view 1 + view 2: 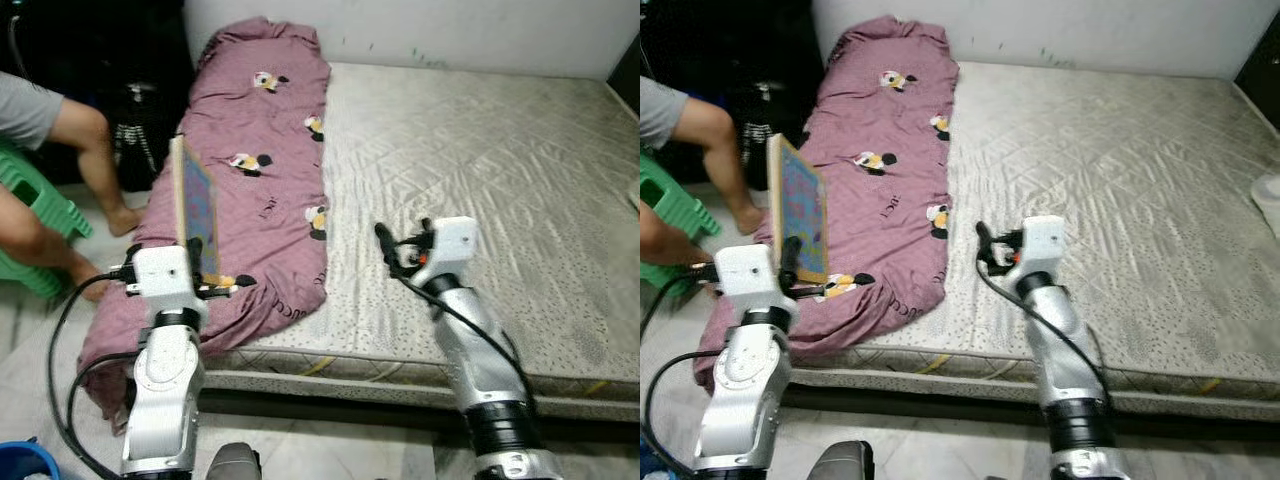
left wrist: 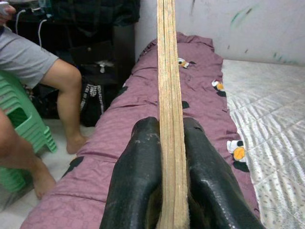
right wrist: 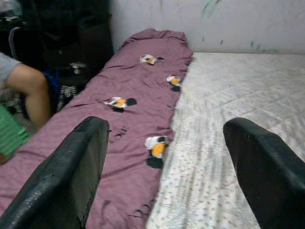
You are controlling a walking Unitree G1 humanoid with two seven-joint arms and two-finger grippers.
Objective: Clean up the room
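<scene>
At the near edge of the grey quilted mattress (image 1: pixel 480 150), two silver arms reached forward. The left gripper (image 2: pixel 164 157) pinched one thin wooden board with a blue patterned face (image 1: pixel 193 205), held upright over the mattress's left side. The right gripper (image 3: pixel 167 167) hovered above the mattress with its fingers spread wide. One mauve blanket with cartoon prints (image 1: pixel 255 150) lay along the mattress's left side. Left of the mattress, one person (image 1: pixel 60 130) sat on a green plastic stool (image 1: pixel 40 205).
</scene>
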